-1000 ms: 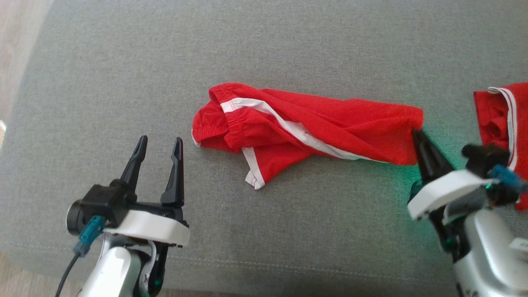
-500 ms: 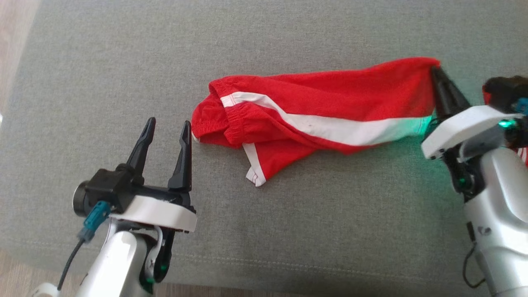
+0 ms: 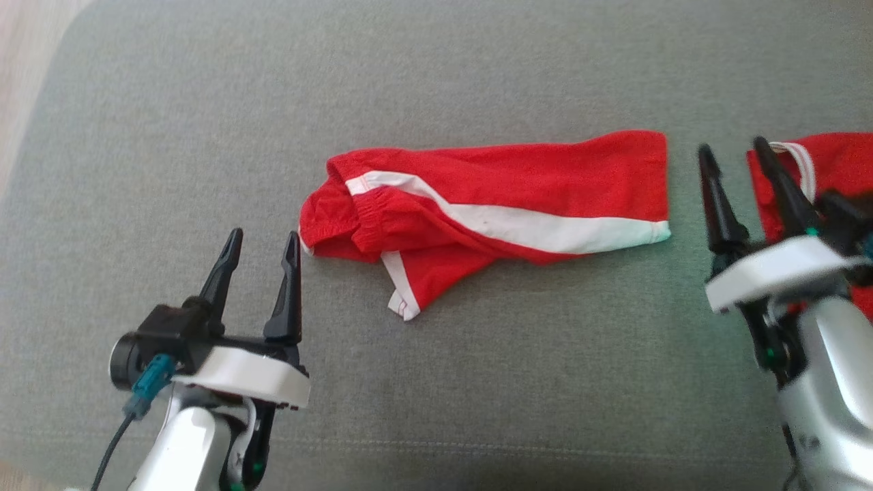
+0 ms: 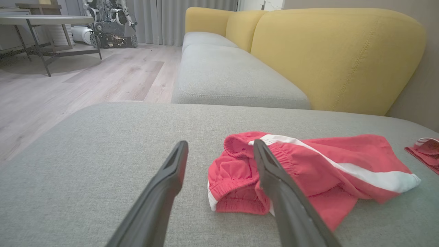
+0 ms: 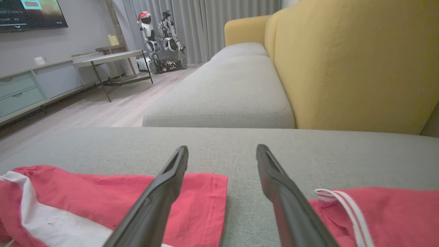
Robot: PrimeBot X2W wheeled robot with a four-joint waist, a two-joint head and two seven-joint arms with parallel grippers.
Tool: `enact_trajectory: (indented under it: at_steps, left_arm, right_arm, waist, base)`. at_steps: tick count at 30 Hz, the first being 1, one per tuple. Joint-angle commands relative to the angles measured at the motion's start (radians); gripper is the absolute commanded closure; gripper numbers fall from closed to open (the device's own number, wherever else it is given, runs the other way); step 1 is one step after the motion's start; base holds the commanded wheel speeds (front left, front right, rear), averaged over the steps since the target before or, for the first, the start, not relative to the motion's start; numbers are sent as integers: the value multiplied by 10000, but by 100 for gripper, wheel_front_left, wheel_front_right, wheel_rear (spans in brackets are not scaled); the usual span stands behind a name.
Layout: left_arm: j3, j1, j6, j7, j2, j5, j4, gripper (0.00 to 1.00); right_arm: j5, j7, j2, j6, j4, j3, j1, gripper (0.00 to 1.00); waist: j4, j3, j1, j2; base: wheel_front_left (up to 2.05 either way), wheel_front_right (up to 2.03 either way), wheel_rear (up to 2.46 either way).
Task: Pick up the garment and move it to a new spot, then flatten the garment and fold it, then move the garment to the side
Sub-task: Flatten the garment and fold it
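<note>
The garment (image 3: 491, 211) is a pair of red shorts with a white side stripe. It lies stretched left to right on the grey cushion (image 3: 477, 68), its waistband end bunched at the left. My left gripper (image 3: 263, 239) stands open just left of that waistband, not touching it. In the left wrist view the garment (image 4: 308, 171) lies right behind the open left gripper (image 4: 220, 144). My right gripper (image 3: 732, 149) is open and holds nothing, just right of the leg hem. The right wrist view shows the garment's hem (image 5: 103, 195) beside the right gripper (image 5: 222, 148).
A second red garment (image 3: 832, 164) with white trim lies at the far right, partly behind my right arm; it appears as the second red garment (image 5: 394, 212) beside the right finger. The yellow backrest (image 4: 336, 51) rises behind the cushion. Wooden floor (image 4: 68, 85) lies off its left edge.
My right gripper pulled the garment's right end up and outward, then let go and opened. The leg now lies flat. The left gripper stayed open.
</note>
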Motion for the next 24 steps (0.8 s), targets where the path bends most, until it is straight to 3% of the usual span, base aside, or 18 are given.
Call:
enact_trajectory:
  at_steps: [1, 13, 24]
  left_arm:
    - [420, -139, 41, -116, 269, -7, -270, 0]
    - [413, 232, 73, 197, 583, -105, -379, 0]
    - [421, 227, 190, 468, 736, -162, -515, 0]
  right_arm:
    - [-216, -93, 82, 65, -861, -166, 357, 0]
    - [-1339, 928, 1265, 65, -4382, -1222, 3189, 0]
    - [-1515, 1327, 1705, 65, -5219, -1351, 3778, 0]
  waist:
    - [-154, -234, 0, 0]
    - [-374, -809, 0, 0]
    - [-470, -795, 0, 0]
  base:
    - [0, 0, 0]
    - [0, 0, 0]
    - [0, 0, 0]
